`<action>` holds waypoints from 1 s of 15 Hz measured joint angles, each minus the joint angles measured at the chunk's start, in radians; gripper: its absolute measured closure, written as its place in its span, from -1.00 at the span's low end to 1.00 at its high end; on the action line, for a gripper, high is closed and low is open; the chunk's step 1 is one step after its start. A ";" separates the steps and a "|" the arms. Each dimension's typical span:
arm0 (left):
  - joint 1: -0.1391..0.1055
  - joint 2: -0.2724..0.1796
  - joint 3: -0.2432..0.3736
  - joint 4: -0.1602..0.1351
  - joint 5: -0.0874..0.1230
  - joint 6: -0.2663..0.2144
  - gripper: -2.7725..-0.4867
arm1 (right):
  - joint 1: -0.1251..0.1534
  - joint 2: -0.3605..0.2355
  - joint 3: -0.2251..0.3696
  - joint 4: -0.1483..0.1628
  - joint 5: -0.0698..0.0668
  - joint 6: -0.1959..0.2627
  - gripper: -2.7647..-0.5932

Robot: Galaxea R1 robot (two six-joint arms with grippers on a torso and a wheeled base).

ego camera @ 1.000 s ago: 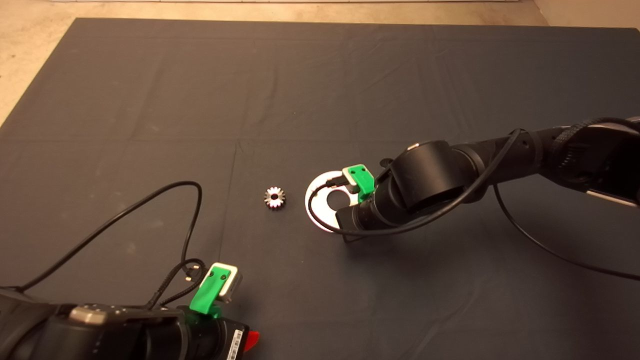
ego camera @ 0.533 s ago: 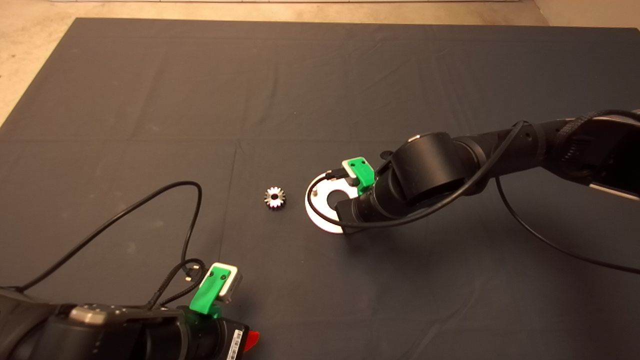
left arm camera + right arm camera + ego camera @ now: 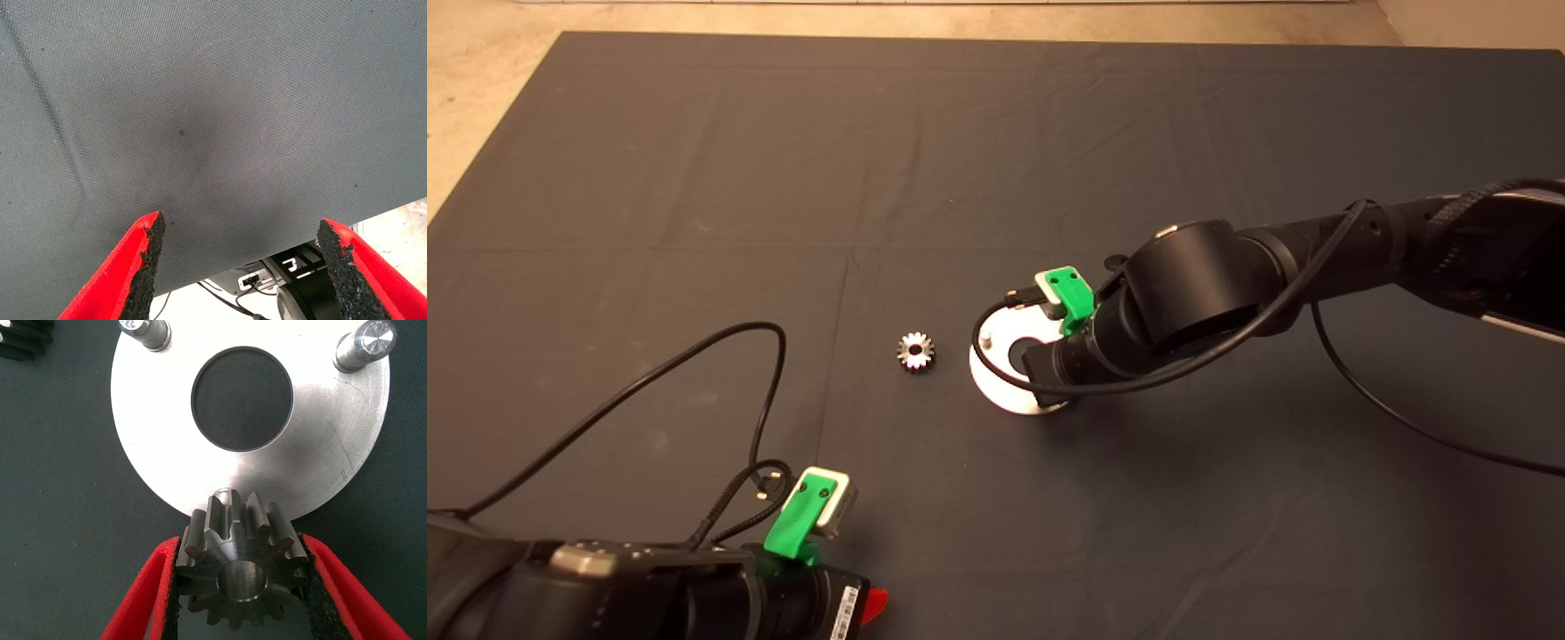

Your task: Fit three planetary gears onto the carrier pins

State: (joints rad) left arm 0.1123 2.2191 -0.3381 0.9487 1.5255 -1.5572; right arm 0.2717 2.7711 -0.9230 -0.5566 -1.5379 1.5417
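One gear [image 3: 239,577] clamped in right end effector [image 3: 240,587], shifted nearer over disc [image 3: 320,473], left end effector [image 3: 240,267] part open.

Looks like a robotics lab or test bench rather than a home. Wide tabletop covered by a creased dark mat [image 3: 694,178], with pale bare floor [image 3: 480,80] beyond its edge. Two black robot arms reaching in, loose black cables [image 3: 720,356] trailing across the mat. Machined metal parts laid out: a shiny disc [image 3: 247,420] with upright pegs and small steel gears.
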 joint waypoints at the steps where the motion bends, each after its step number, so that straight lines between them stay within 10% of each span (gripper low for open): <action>1: 0.000 0.000 0.000 0.000 0.000 0.000 0.01 | 0.000 0.000 0.000 0.000 0.000 0.000 0.56; 15: 0.000 0.000 0.000 0.000 0.000 0.000 0.01 | -0.003 0.006 0.000 0.000 0.000 0.000 0.56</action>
State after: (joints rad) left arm 0.1123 2.2187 -0.3381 0.9487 1.5255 -1.5572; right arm 0.2686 2.7768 -0.9232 -0.5570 -1.5379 1.5413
